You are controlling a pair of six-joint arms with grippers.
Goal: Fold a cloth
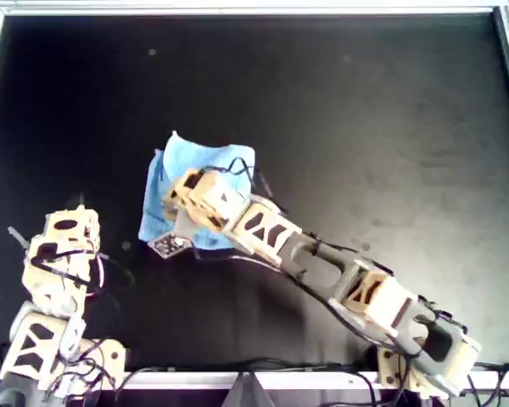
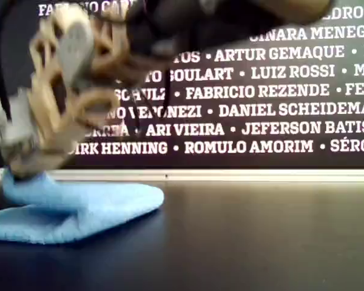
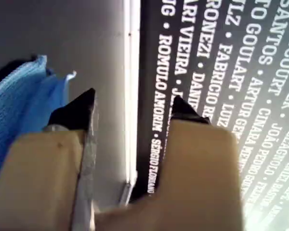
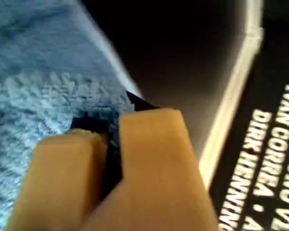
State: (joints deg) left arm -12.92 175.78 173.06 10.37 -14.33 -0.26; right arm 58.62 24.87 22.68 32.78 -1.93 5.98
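Pinching the cloth (image 4: 33,96), my second gripper (image 4: 113,125) seems mid-fold, though blurred; my first gripper (image 3: 132,110) waits unclenched and empty; next, lay the edge flat.

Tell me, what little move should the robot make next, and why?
Probably I should carry the pinched edge across and lay it down. My second gripper has its jaws shut on the light blue, soft ribbed cloth, which lies partly folded on the black table. My first gripper is open, holding nothing.
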